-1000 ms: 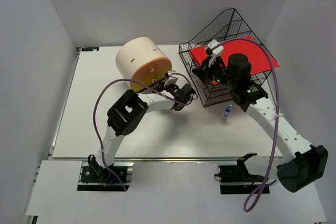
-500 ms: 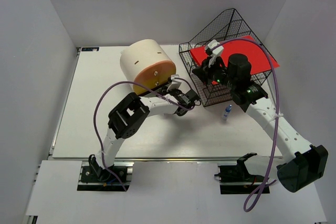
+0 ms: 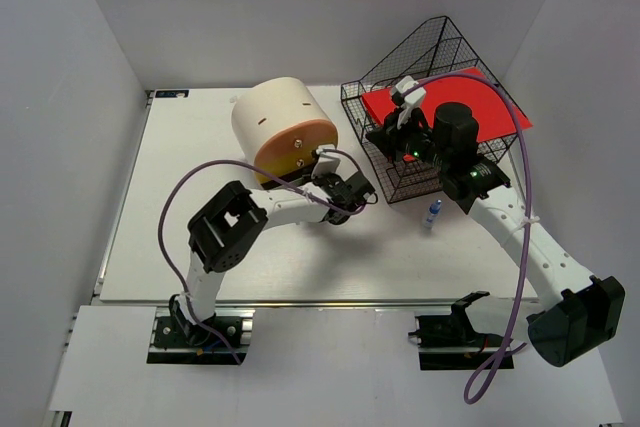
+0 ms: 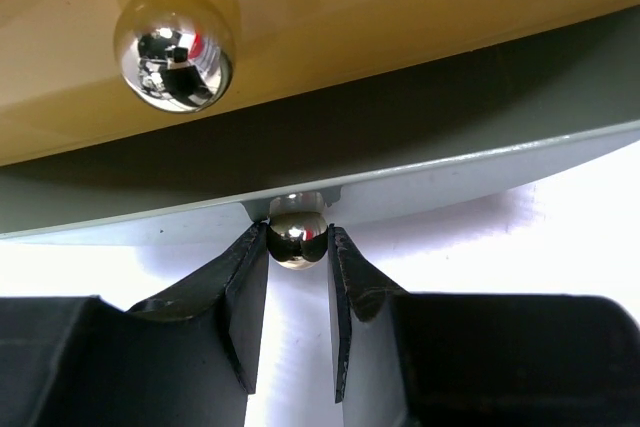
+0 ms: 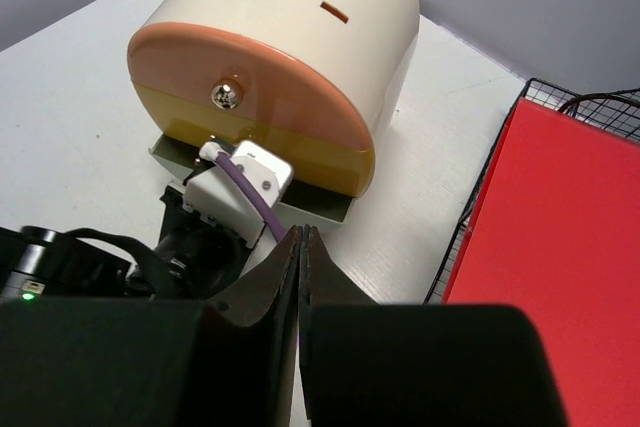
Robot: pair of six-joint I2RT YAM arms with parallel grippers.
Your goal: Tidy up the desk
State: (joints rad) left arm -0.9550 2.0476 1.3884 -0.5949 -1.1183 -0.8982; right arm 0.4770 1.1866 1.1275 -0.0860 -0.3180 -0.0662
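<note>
The white desk (image 3: 170, 237) holds a cream cylindrical drawer box (image 3: 275, 117) with an orange front, also in the right wrist view (image 5: 300, 37). My left gripper (image 3: 320, 177) is at the bottom of the box's front. In the left wrist view it (image 4: 297, 247) is shut on the small chrome knob (image 4: 296, 237) of the low grey drawer (image 4: 450, 172), which stands a little way out (image 5: 300, 209). A larger chrome knob (image 4: 175, 42) sits above on the yellow front. My right gripper (image 5: 301, 237) is shut and empty, held in the air beside the wire rack (image 3: 378, 134).
A black wire-mesh rack (image 3: 430, 57) stands at the back right with a red folder (image 3: 450, 107) in it, close to the right of the box. A small blue-capped bottle (image 3: 433, 213) stands on the desk in front of the rack.
The drawer box has slid and turned a little to the right with my left gripper at its knob. The left arm's elbow has swung toward the near left. The right arm has not moved.
</note>
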